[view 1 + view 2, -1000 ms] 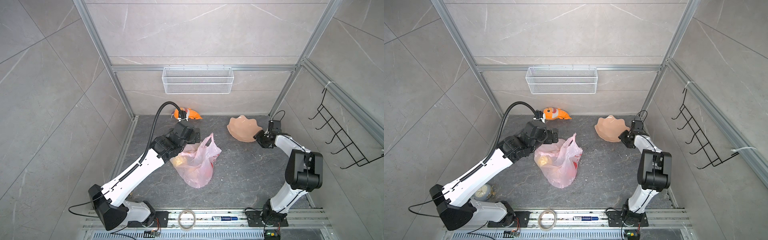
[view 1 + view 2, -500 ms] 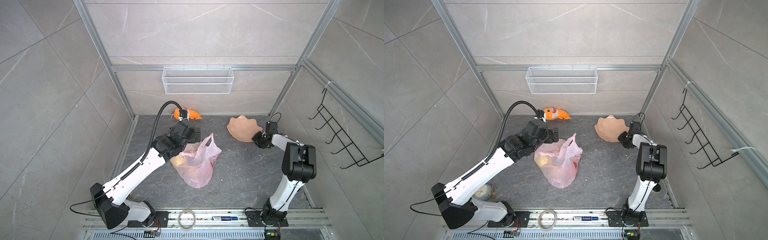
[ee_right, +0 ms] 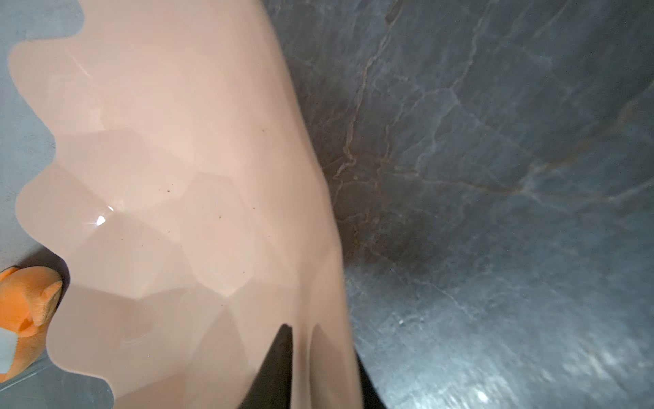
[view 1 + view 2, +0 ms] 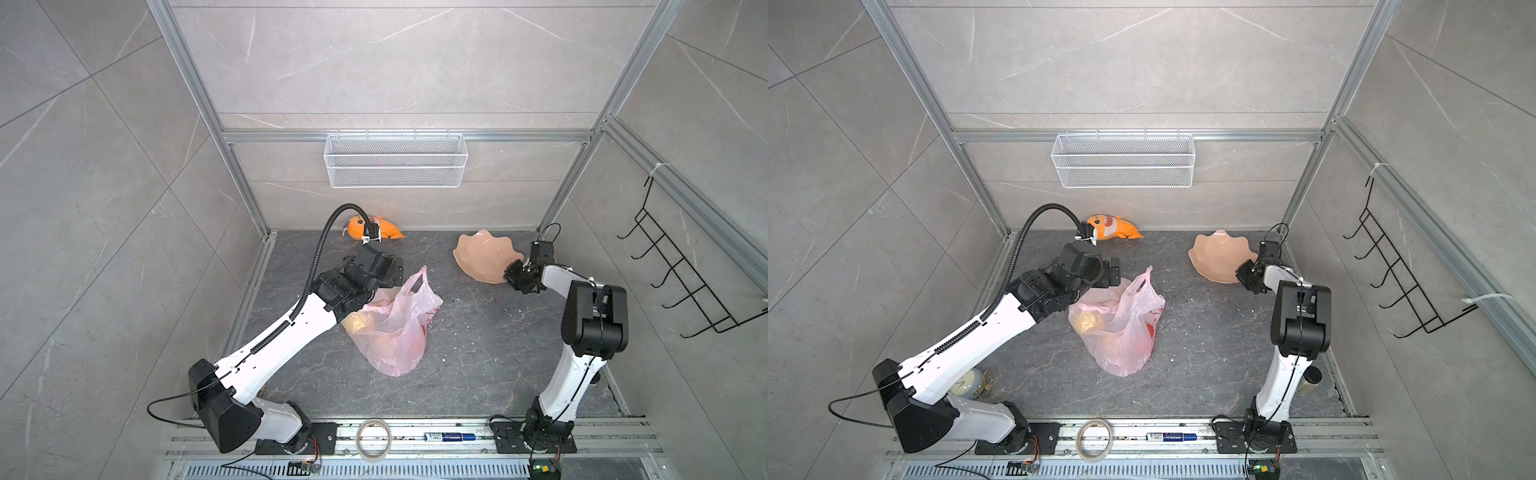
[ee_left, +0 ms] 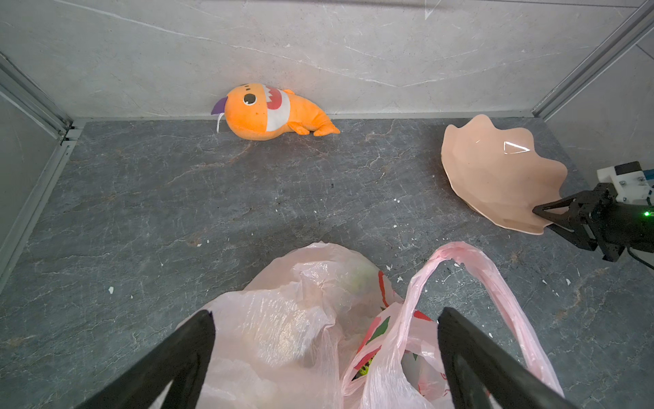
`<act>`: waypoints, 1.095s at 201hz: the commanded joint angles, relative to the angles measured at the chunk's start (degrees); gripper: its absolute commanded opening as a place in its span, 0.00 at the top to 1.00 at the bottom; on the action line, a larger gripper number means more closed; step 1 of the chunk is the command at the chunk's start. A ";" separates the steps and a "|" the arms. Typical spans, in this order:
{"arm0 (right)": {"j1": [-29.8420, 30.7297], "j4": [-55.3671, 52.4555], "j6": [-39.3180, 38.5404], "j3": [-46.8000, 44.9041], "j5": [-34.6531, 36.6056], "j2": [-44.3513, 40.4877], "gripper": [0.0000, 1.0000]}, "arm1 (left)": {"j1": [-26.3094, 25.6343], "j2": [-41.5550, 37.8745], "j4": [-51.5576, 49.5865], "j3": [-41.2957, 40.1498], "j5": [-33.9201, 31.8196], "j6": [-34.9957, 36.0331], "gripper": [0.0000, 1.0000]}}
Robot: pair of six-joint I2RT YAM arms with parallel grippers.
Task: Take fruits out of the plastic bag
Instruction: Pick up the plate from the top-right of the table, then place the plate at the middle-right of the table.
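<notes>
The plastic bag (image 4: 395, 328) lies crumpled on the dark table (image 4: 478, 340) at the centre of both top views, its handles toward the upper part of the frame and 1 loop handle (image 5: 460, 252) standing up. The fruits (image 4: 1087, 321) are inside it: a yellow lump and a red patch show through the film, and other pieces cannot be told apart. The left pincer (image 5: 325, 313) hovers over the bag's upper left edge, jaws spread wide and holding nothing. Both fingers (image 5: 191, 340) sit apart above the film. Upper right of the bag, well apart from it, is the peach scalloped plate (image 4: 482, 257). The right pincer (image 5: 541, 218) is at the plate's right rim, nearly closed, with 1 finger above the rim and 1 beneath. Whether it actually clamps the plate cannot be told. An orange plush shark (image 4: 376, 228) lies against the back wall (image 4: 415, 208), above the bag in frame. A white wire basket (image 4: 395, 166) hangs on that wall. A tape roll (image 4: 374, 439) and a marker (image 4: 449, 436) lie on the rail (image 4: 469, 449) along the bottom edge.
</notes>
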 commanded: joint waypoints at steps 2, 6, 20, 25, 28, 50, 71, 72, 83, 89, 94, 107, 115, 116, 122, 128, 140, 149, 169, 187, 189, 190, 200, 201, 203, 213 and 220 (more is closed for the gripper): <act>-0.05 -0.69 -0.74 1.79 -0.70 1.36 0.84 | 0.01 -1.32 2.61 -0.88 -2.12 0.38 0.00; 0.02 -0.85 -0.96 1.84 -0.78 1.28 0.85 | 0.00 -1.41 2.75 -1.14 -2.24 0.32 0.00; 0.03 -1.37 -1.53 1.94 -0.73 0.97 0.87 | 0.01 -1.66 3.19 -1.71 -2.79 -0.11 0.00; -0.02 -1.71 -1.81 2.07 -0.64 0.84 0.90 | 0.00 -1.67 3.27 -1.88 -2.82 -0.17 0.00; 0.00 -1.91 -1.83 2.11 -0.58 0.84 0.92 | -0.02 -1.67 3.34 -1.95 -2.78 -0.17 0.00; -0.03 -3.55 -2.83 2.04 -0.62 0.11 0.95 | 0.00 -1.59 3.51 -2.10 -2.48 -0.17 0.00; -0.04 -4.34 -3.46 0.76 -0.31 -1.54 1.00 | -0.02 -2.06 3.59 -2.63 -2.30 -0.23 0.00; -0.04 -4.40 -3.50 0.65 -0.24 -1.63 1.00 | 0.00 -2.09 3.63 -2.71 -2.30 -0.24 0.00; -0.03 -5.18 -3.84 -0.03 0.08 -2.66 1.00 | -0.06 -2.83 3.77 -3.43 -2.21 -0.42 0.00; -0.05 -5.76 -3.96 -0.45 0.08 -3.28 1.00 | 0.05 -3.34 3.81 -3.95 -2.21 -0.56 0.00; -0.01 -6.25 -4.04 -0.91 0.01 -3.93 1.00 | 0.01 -3.70 3.86 -4.31 -2.21 -0.61 0.00; -0.03 -7.32 -4.02 -2.46 -0.39 -5.94 1.00 | 0.04 -5.10 4.03 -5.34 -2.29 -0.78 0.00; 0.03 -7.68 -3.81 -4.10 -1.00 -7.58 1.00 | -0.02 -5.91 4.04 -5.90 -2.30 -0.70 0.00; 0.08 -7.74 -3.81 -4.42 -1.11 -7.81 1.00 | -0.01 -6.03 4.08 -5.97 -2.34 -0.70 0.00; 0.13 -8.10 -3.69 -5.93 -1.45 -9.32 1.00 | 0.00 -6.67 4.03 -6.32 -2.38 -0.67 0.00; 0.33 -9.02 -3.67 -7.43 -1.21 -11.01 1.00 | 0.00 -7.25 4.00 -6.59 -2.31 -0.61 0.00; 0.48 -9.65 -3.05 -11.51 -0.51 -15.40 1.00 | 0.01 -8.38 3.88 -7.16 -2.06 -0.34 0.00; 0.72 -10.01 -2.68 -14.86 0.00 -18.87 1.00 | -0.01 -9.15 3.92 -7.59 -1.86 -0.32 0.00; 1.09 -11.73 -1.52 -22.19 1.08 -26.79 1.00 | -0.02 -10.64 3.69 -8.47 -0.93 -0.28 0.00; 1.27 -13.95 -0.35 -28.07 2.07 -33.90 1.00 | -0.04 -11.67 3.18 -9.08 0.23 -0.56 0.00; 1.32 -14.06 -0.24 -28.65 2.10 -34.66 1.00 | 0.00 -11.80 3.11 -9.15 0.42 -0.64 0.00; 1.34 -14.18 -0.13 -29.04 2.06 -35.15 1.00 | 0.01 -11.88 3.13 -9.17 0.43 -0.67 0.00; 1.28 -15.34 0.51 -31.98 2.56 -39.17 1.00 | 0.01 -12.33 2.48 -9.50 1.06 -1.18 0.00; 1.32 -15.48 0.60 -32.20 2.60 -39.51 1.00 | 0.01 -12.37 2.37 -9.53 1.10 -1.34 0.00; 1.35 -15.83 0.70 -32.72 2.69 -40.30 1.00 | -0.03 -12.43 2.23 -9.54 1.23 -1.38 0.00; 1.44 -17.04 1.47 -35.05 2.85 -43.80 1.00 | -0.02 -12.68 1.39 -9.64 1.48 -1.85 0.00; 1.68 -17.83 2.22 -36.74 2.91 -45.91 1.00 | -0.06 -12.80 0.77 -9.64 1.42 -2.21 0.00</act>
